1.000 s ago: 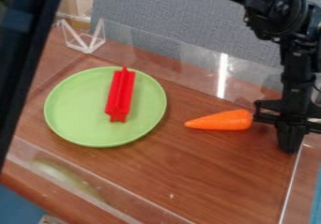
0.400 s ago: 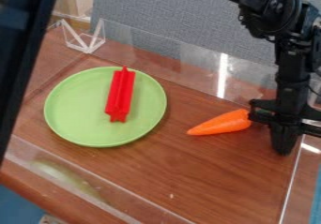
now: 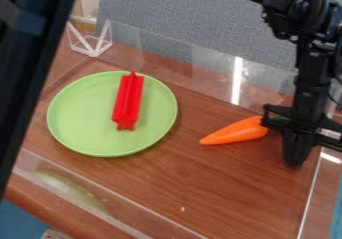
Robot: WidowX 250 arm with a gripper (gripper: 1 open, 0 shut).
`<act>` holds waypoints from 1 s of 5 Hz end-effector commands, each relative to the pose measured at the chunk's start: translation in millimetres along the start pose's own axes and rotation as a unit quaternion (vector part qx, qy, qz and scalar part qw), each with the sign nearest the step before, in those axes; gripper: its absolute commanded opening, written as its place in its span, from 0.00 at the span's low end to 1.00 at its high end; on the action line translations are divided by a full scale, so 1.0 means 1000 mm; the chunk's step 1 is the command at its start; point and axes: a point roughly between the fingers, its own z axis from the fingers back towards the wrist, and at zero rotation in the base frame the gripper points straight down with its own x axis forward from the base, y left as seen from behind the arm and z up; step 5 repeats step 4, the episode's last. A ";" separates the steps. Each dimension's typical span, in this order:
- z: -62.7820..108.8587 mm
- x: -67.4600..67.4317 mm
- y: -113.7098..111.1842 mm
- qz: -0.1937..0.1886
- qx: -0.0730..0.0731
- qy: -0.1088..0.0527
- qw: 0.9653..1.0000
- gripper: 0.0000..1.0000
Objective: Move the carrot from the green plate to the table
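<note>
The orange carrot lies on the reddish-brown table, right of the green plate and clear of its rim. Its pointed end faces the plate and its thick end rises slightly toward the gripper. The black gripper points almost straight down at that thick end. It looks shut on the carrot's stem end, though the contact itself is hidden behind the fingers. The plate holds only a red ridged stick.
Clear acrylic walls edge the table at the back and the right. A small white wire stand sits at the back left corner. A dark blurred bar crosses the left foreground.
The carrot has swung slightly: its thick end rose slightly, so it now lies tilted. The gripper rolled a little and moved slightly to the left.
</note>
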 end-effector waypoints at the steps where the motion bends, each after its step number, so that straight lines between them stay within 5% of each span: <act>1: 0.022 0.008 -0.015 -0.029 0.000 -0.024 0.999 0.00; 3: 0.032 -0.008 -0.003 -0.038 -0.001 -0.027 0.999 0.00; 5: 0.031 -0.006 -0.008 -0.036 0.000 -0.026 0.999 0.00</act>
